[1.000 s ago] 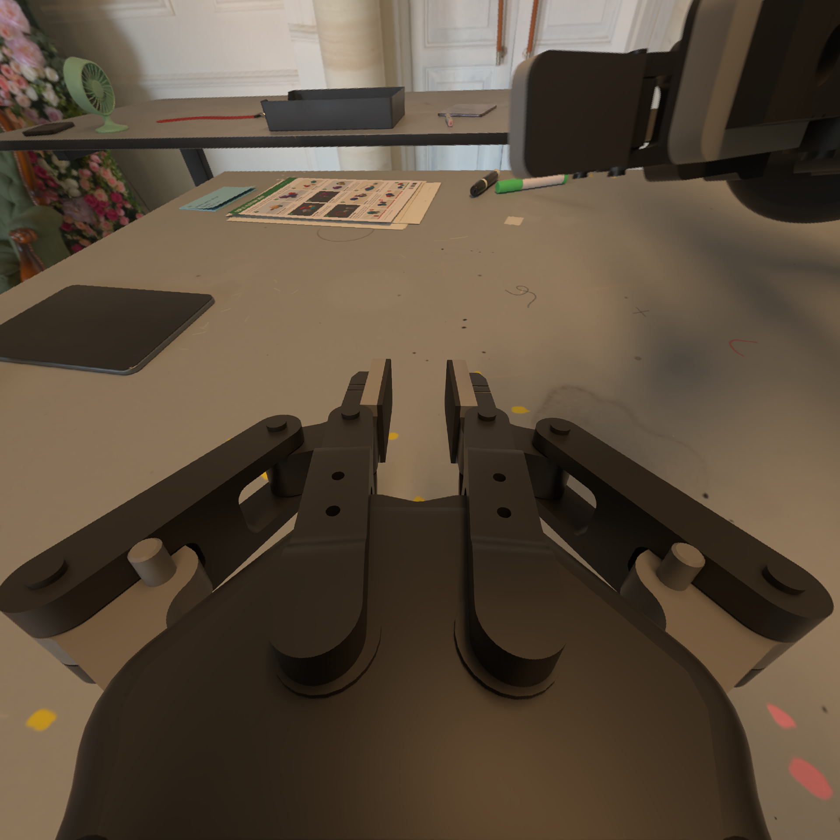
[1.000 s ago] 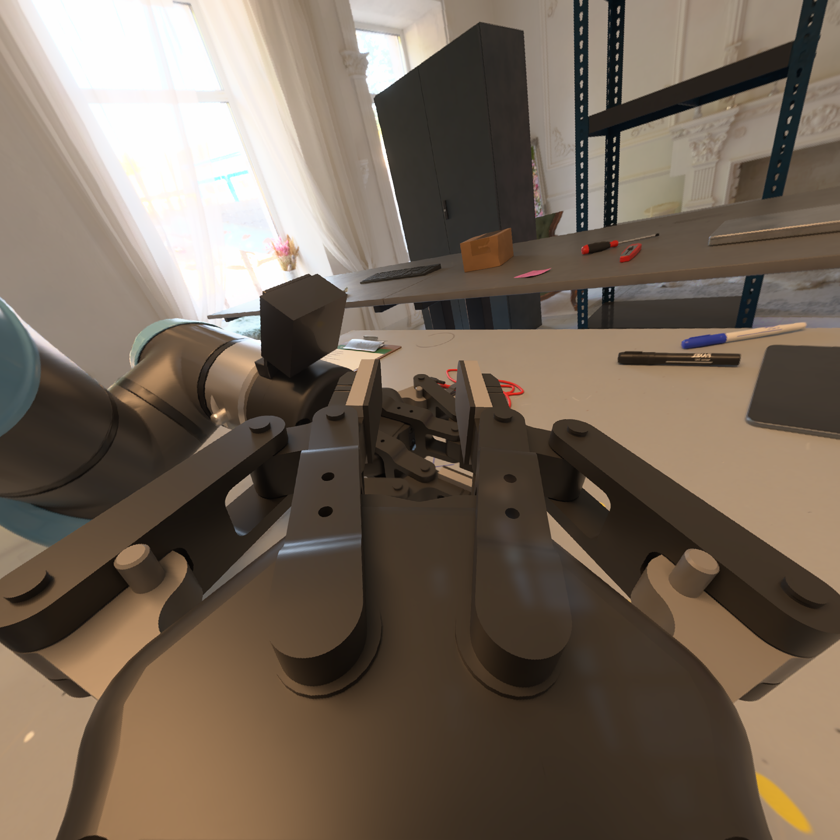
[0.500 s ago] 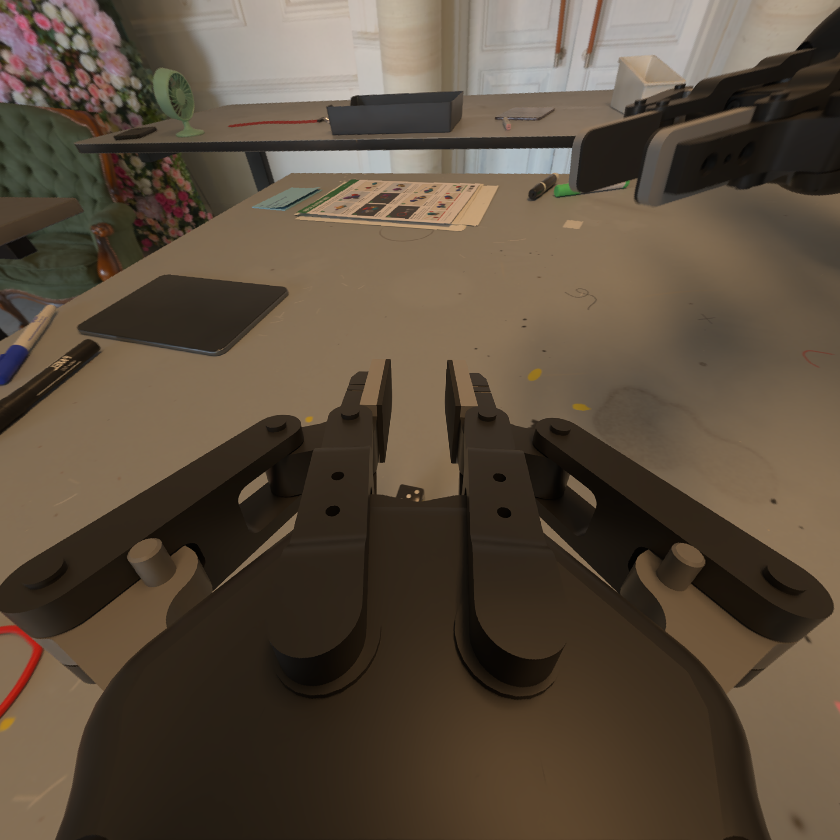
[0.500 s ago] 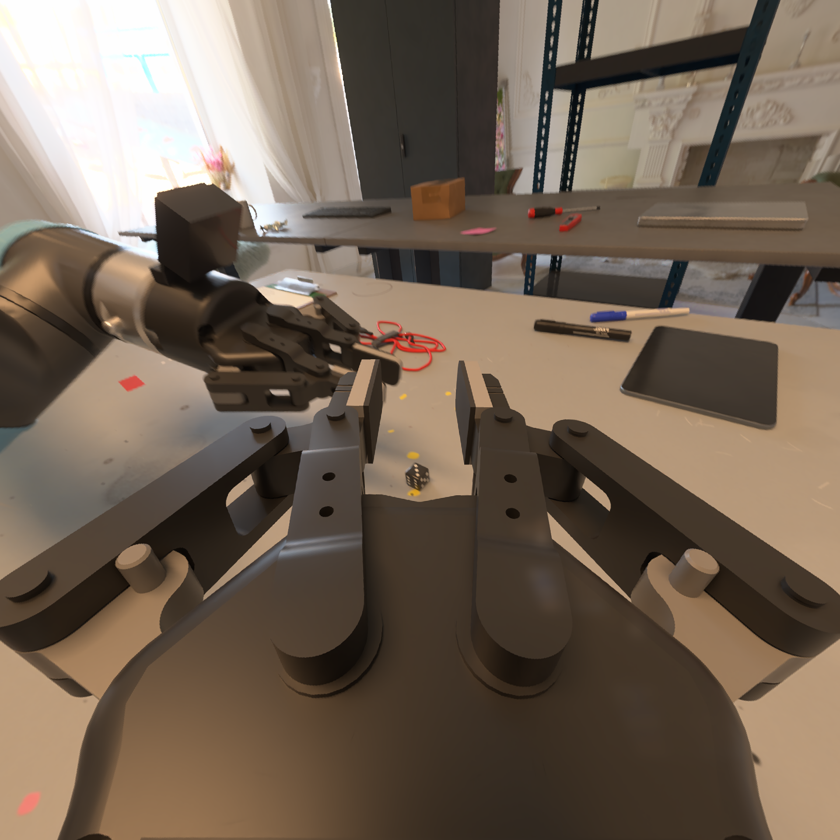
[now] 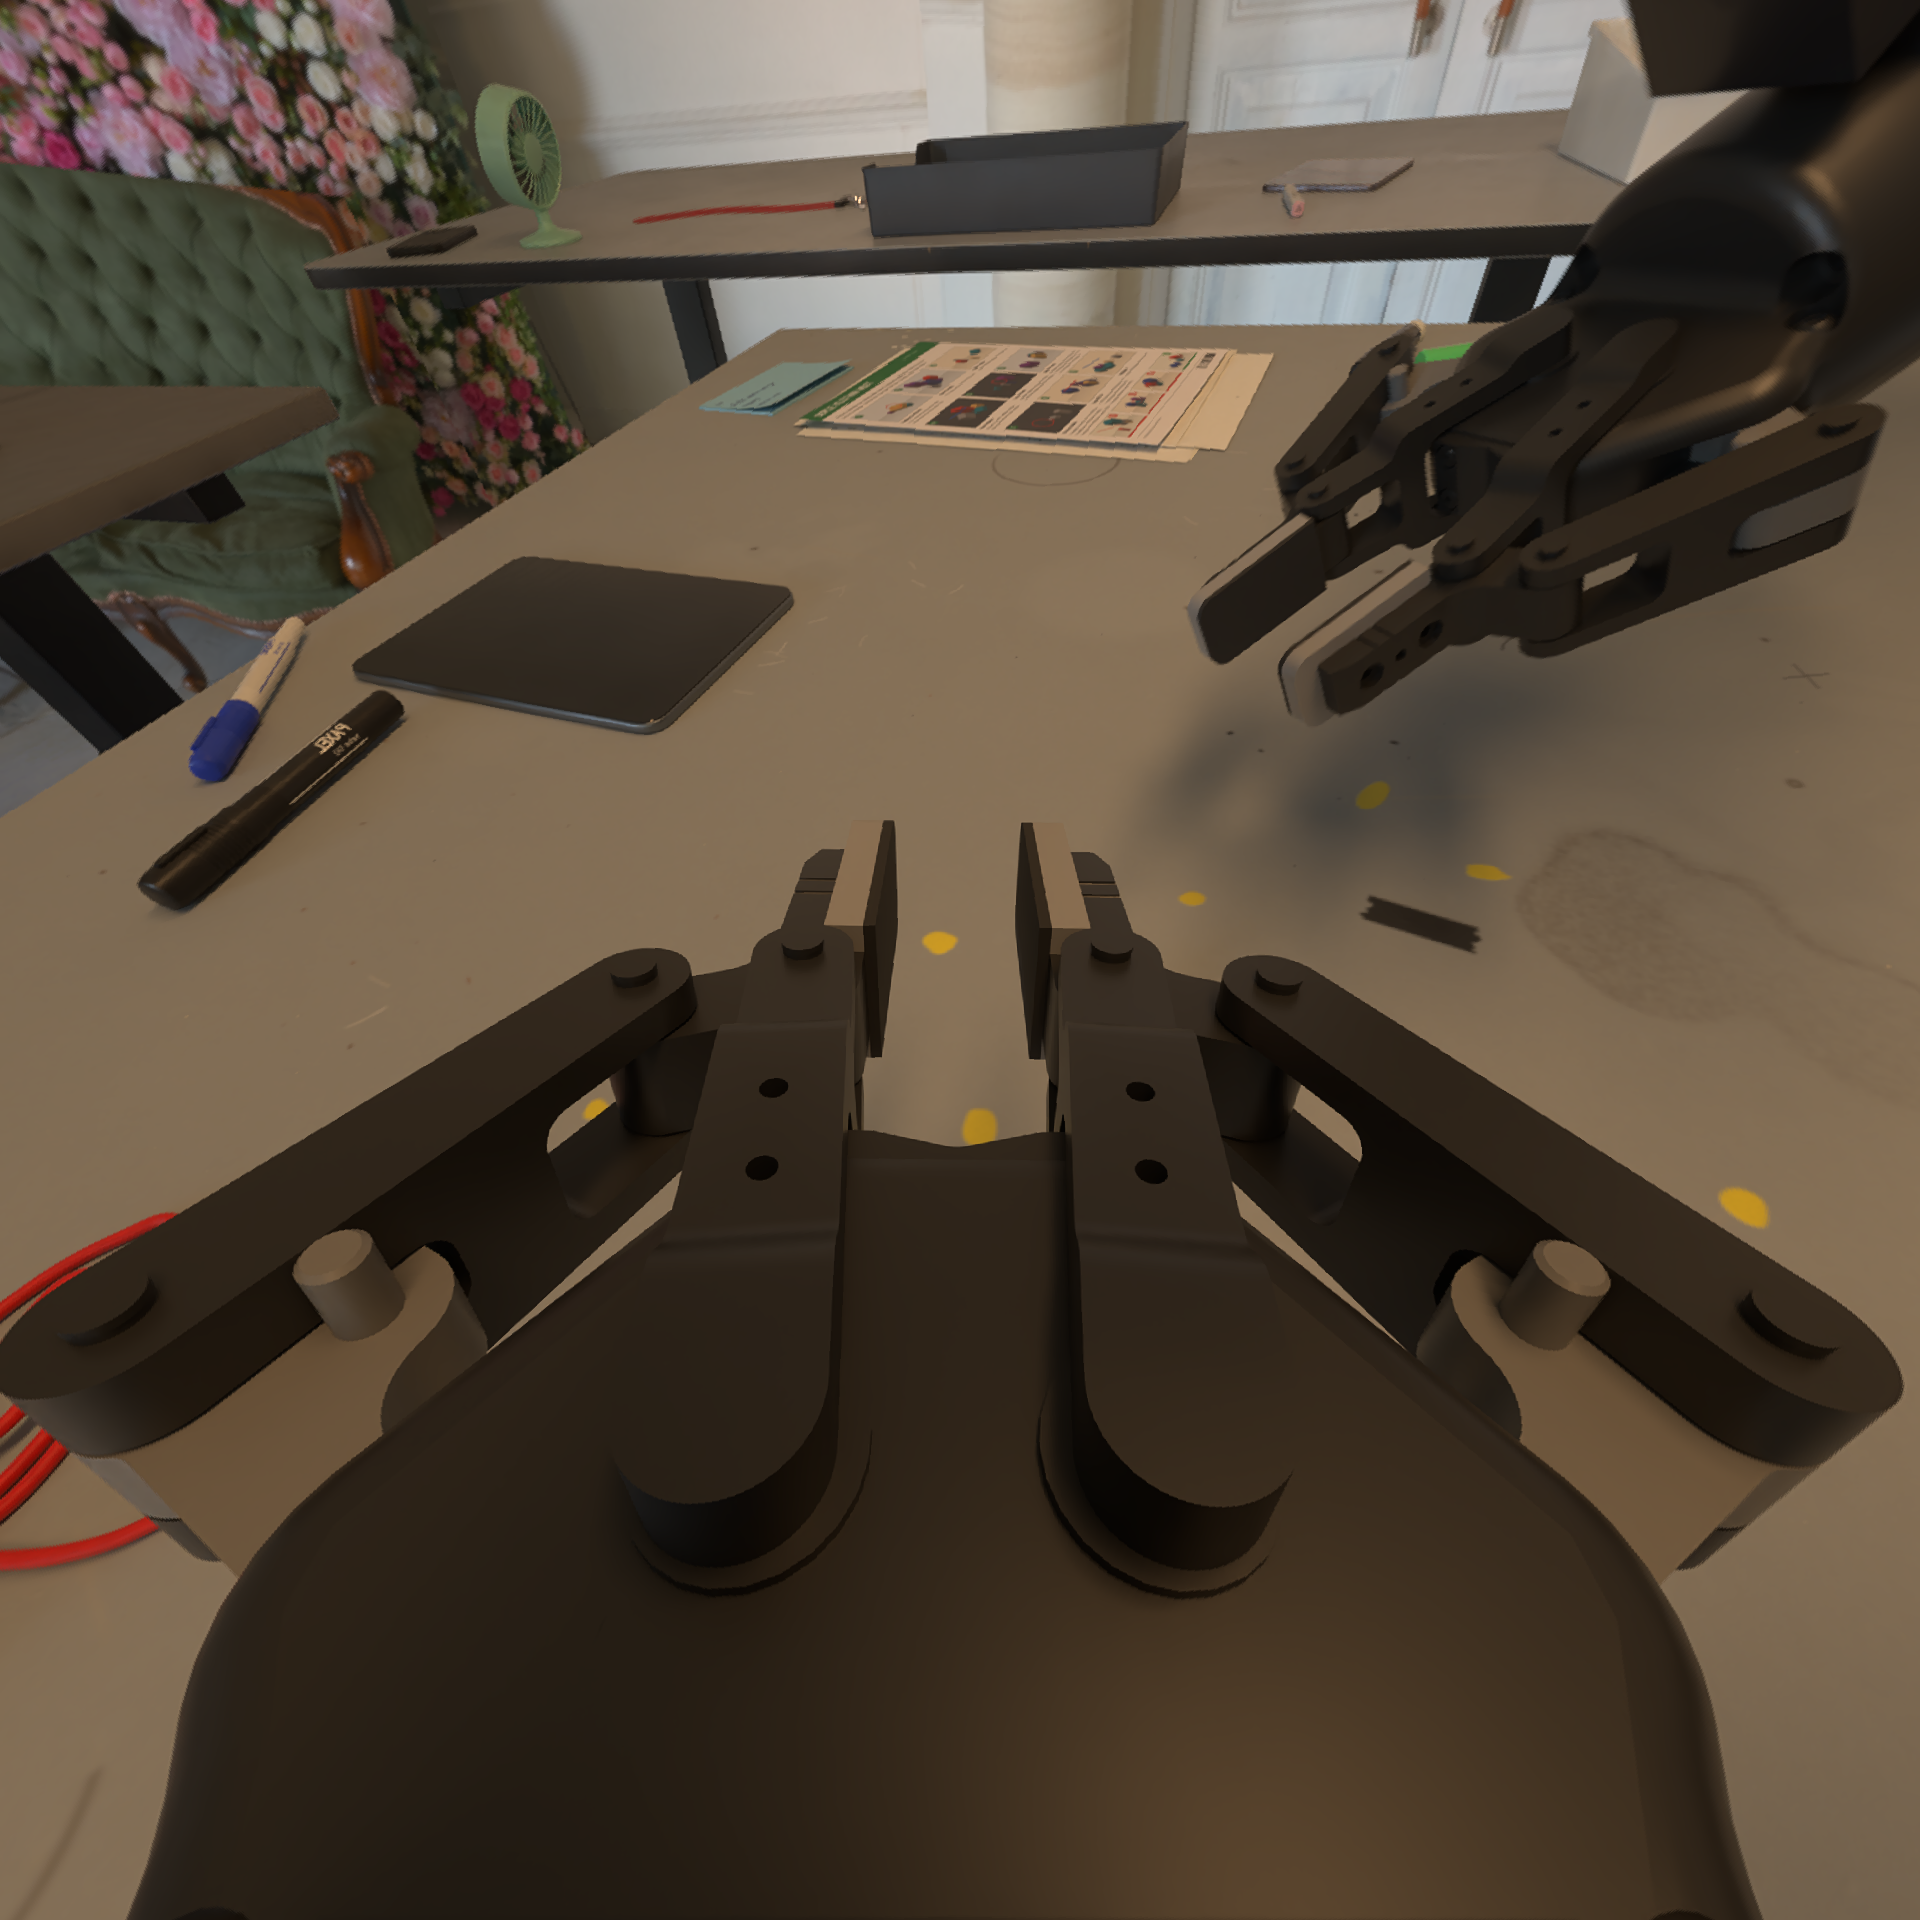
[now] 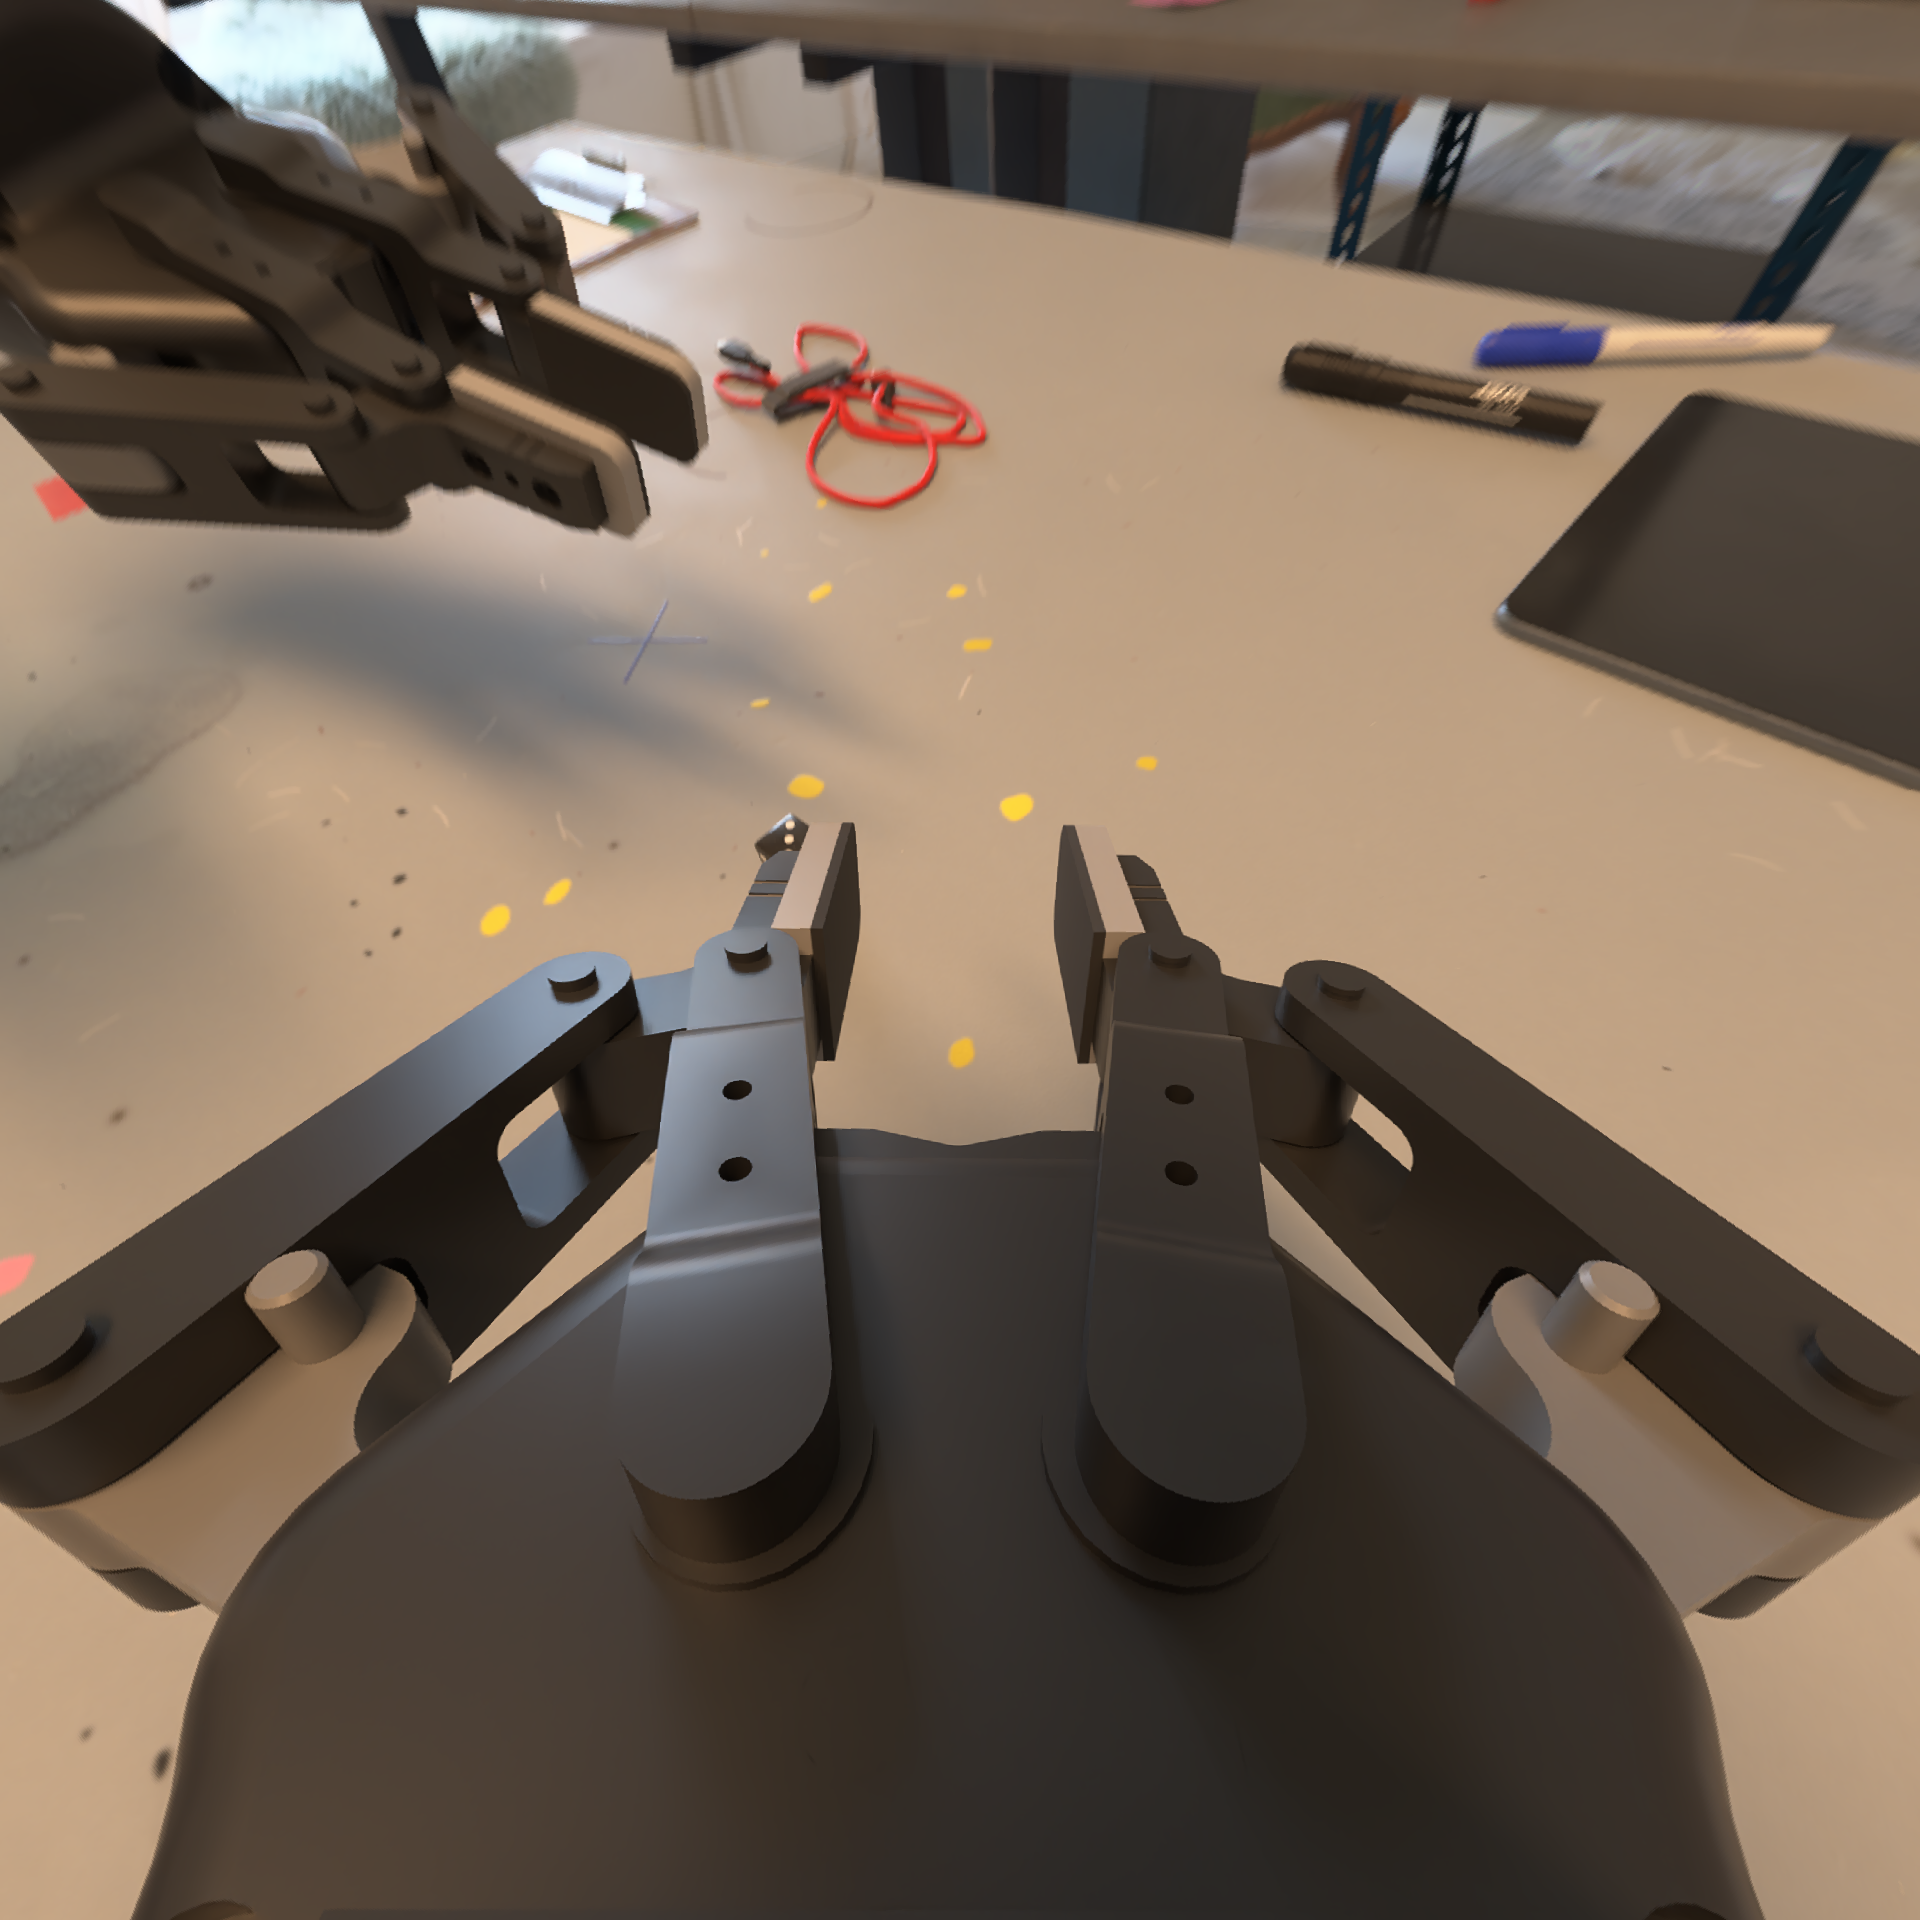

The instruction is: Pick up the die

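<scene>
A: The right gripper (image 6: 956, 883) has its jaws apart over bare table (image 6: 1299, 831); the die (image 6: 781, 834) peeks out just beyond its left fingertip.

B: The left gripper (image 5: 956, 883), jaws also apart and empty, doesn't show it, but does show a black marker (image 5: 272, 800) far left.

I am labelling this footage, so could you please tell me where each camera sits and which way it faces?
Left wrist view: sits on the left gripper, looking low across the table toward printed sheets and a far bench; own open fingers fill the foreground.
Right wrist view: sits on the right gripper, angled down at the table; open fingers, the die beside one fingertip.
Shared: each shows the other gripper, the black marker, blue marker, dark pad and red cable.
</scene>
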